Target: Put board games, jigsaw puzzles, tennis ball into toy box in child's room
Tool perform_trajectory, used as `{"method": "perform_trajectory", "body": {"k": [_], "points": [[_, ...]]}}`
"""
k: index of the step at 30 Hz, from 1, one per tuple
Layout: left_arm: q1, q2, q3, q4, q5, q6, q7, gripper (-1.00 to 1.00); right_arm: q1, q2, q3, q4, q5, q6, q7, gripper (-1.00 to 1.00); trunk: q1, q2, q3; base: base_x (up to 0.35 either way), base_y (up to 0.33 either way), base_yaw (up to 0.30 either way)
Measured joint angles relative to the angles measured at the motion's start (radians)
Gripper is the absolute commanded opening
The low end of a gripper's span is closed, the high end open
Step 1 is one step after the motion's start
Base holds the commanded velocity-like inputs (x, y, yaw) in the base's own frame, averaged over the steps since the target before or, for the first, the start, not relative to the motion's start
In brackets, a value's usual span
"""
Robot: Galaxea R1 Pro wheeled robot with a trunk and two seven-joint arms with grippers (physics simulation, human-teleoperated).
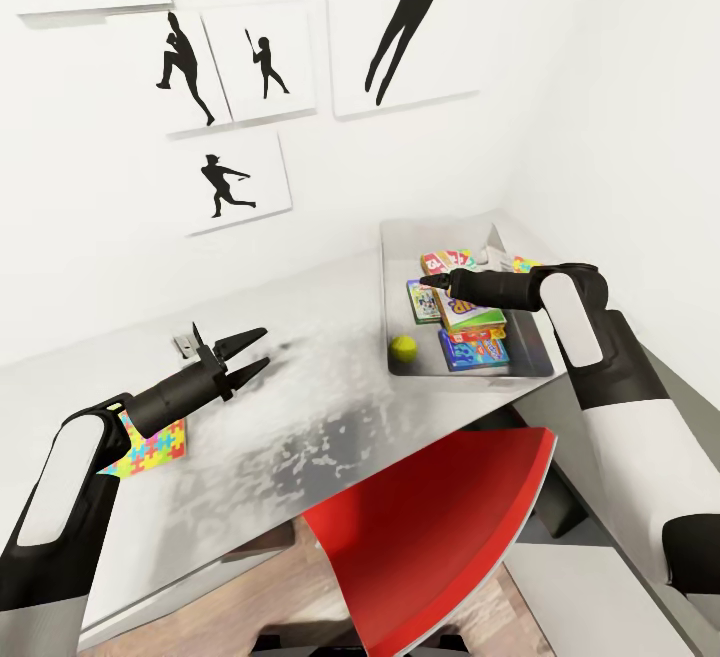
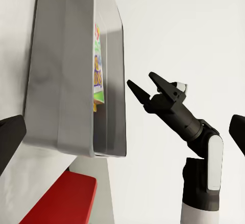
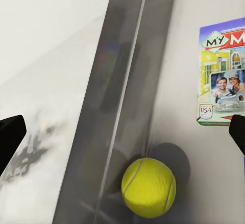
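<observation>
Head view: tennis ball (image 1: 403,348) lies below right gripper (image 1: 428,281).

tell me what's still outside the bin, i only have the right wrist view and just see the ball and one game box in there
Observer: One jigsaw puzzle lies on the table, partly under the left arm, well apart from the toy box.
Operator: is the left gripper holding anything
Observer: No, the left gripper hovers over the table with its jaws open and empty.
Operator: what else is in the bin
Observer: Several printed boxes; the My Monopoly one lies nearest the tennis ball.
</observation>
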Motion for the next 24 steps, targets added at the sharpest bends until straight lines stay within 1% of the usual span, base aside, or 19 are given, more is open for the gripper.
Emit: {"method": "perform_trajectory", "body": {"k": [10,15,18,24], "points": [[0.001,0.001,0.000,-0.001,-0.003,0.001,0.002,1.00,-0.002,0.000,-0.001,-0.001,-0.001,0.000,0.000,1.00,0.000,0.000,0.001,0.000,0.000,0.000],[0.027,0.010,0.008,0.003,0.023,-0.004,0.000,1.00,-0.023,-0.026,-0.003,-0.012,-0.008,0.002,-0.002,1.00,0.000,0.000,0.004,0.000,0.000,0.000],[0.039,0.012,0.010,0.003,0.036,-0.005,-0.001,1.00,-0.028,-0.036,-0.004,-0.022,-0.011,0.002,-0.002,1.00,0.000,0.000,0.006,0.000,0.000,0.000],[0.046,0.014,0.012,0.003,0.043,-0.006,-0.001,1.00,-0.032,-0.043,-0.005,-0.046,-0.012,0.002,-0.002,1.00,0.000,0.000,0.008,0.000,0.000,0.000]]}}
